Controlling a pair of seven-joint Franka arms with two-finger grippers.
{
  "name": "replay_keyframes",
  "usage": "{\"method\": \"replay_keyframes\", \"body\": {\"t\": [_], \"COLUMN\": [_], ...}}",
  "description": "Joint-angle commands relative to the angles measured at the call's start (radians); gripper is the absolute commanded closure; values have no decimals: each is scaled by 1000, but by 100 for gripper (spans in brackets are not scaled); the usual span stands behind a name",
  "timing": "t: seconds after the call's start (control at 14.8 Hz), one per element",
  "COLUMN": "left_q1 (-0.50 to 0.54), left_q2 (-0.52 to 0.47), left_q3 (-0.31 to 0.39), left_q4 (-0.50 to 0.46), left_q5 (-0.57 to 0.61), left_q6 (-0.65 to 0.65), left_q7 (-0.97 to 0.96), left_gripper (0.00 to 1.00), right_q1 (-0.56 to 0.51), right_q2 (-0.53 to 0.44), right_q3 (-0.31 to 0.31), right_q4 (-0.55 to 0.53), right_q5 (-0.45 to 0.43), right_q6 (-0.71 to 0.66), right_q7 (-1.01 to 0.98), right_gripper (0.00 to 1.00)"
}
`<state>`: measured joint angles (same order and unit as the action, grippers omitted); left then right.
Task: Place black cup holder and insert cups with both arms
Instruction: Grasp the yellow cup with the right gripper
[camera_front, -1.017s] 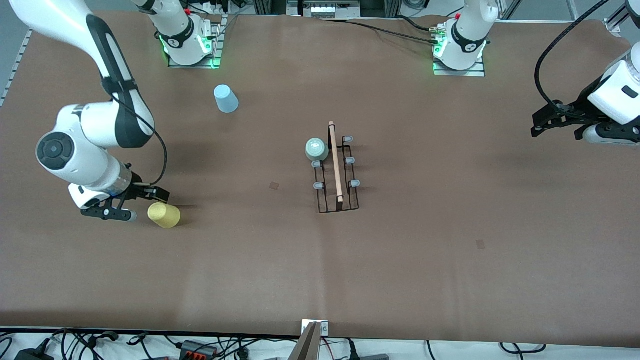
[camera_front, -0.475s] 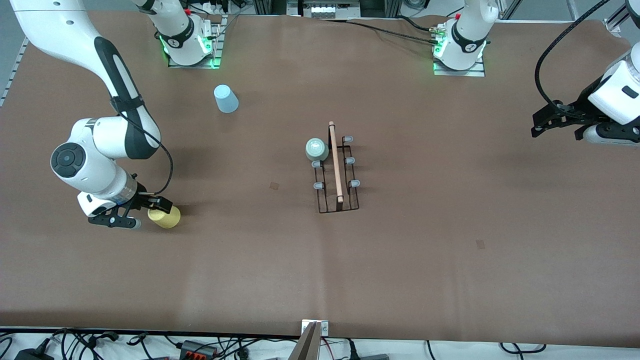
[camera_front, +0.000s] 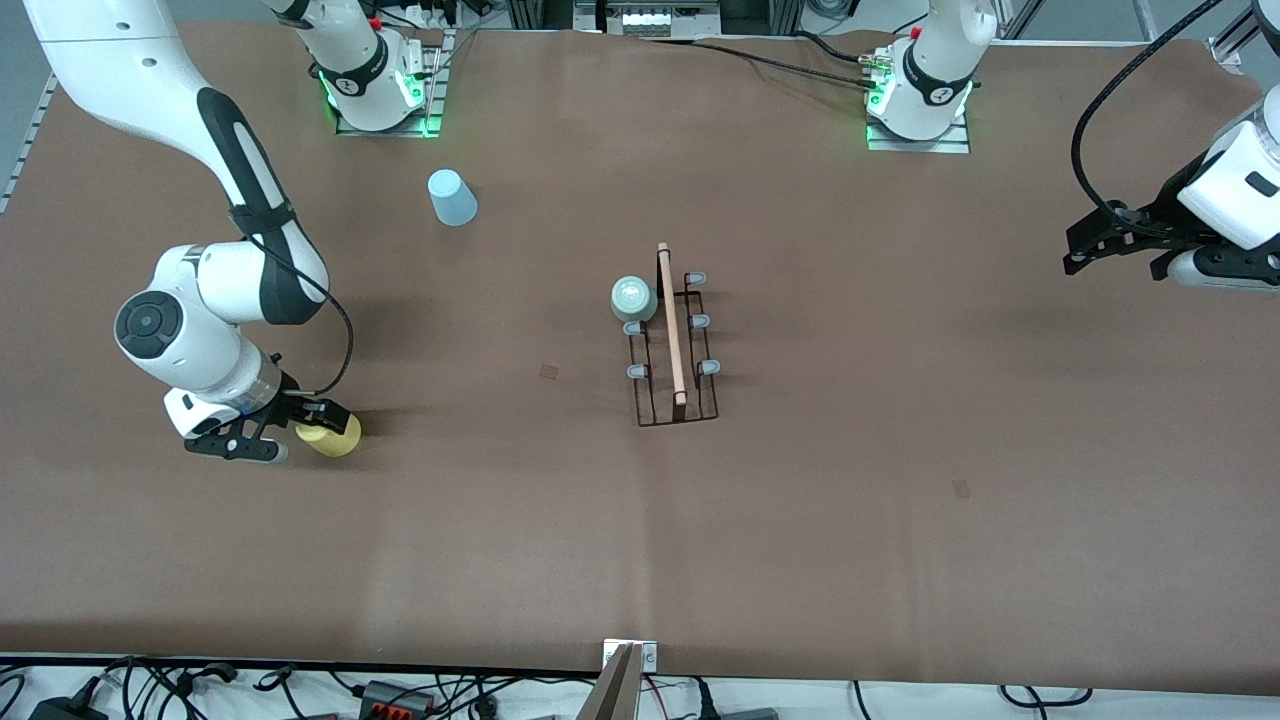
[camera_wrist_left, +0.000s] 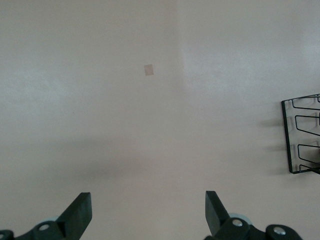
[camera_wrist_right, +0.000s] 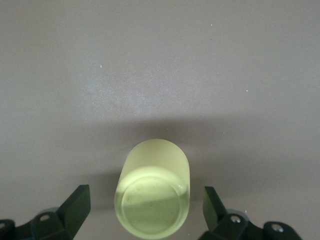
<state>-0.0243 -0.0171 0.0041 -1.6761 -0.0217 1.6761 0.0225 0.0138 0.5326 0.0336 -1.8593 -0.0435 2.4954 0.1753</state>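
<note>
Broadly, the brown table (camera_front: 900, 560) carries the black cup holder (camera_front: 676, 400) at its middle, with the pale green cup (camera_front: 633, 298) capping one peg and five pegs bare. The light blue cup (camera_front: 452, 197) stands farther from the front camera, toward the right arm's end. The left gripper (camera_wrist_left: 148, 210) waits with its jaws wide apart and empty, over bare table at the left arm's end. The right gripper (camera_wrist_right: 146, 206) sits low at the yellow cup (camera_wrist_right: 152, 190), which stands on end between the spread jaws; neither pad touches it. The risk, I judge, is a push: a tapered cup standing on end can slide or tip if one pad meets it first. Closing near the cup's end rather than mid-body could also tilt it in the grasp and spoil the later peg alignment.
</note>
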Motion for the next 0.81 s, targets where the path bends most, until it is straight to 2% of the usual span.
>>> {"method": "replay_keyframes", "body": {"t": [0.0,0.34,0.41,0.75], "left_q1": [4,4,4,4], "left_q2": [-7,-7,-7,-7], "left_q3": [1,2,4,4], "left_q4": [10,10,10,10], "left_q5": [-3,-3,-3,-4], "left_q6": [-18,-18,-18,-18], "left_q7": [16,16,16,16], "left_gripper": [0,0,0,0], "right_q1": [-8,-8,-8,-8], "right_q2": [10,20,18,18], "right_q3": [2,2,2,2], "right_q4": [-1,-1,-1,-1], "right_q5": [-2,-4,-4,-6], "right_q6": [23,25,25,23], "right_q7": [-25,-25,-25,-27], "right_gripper": [0,0,4,54]}}
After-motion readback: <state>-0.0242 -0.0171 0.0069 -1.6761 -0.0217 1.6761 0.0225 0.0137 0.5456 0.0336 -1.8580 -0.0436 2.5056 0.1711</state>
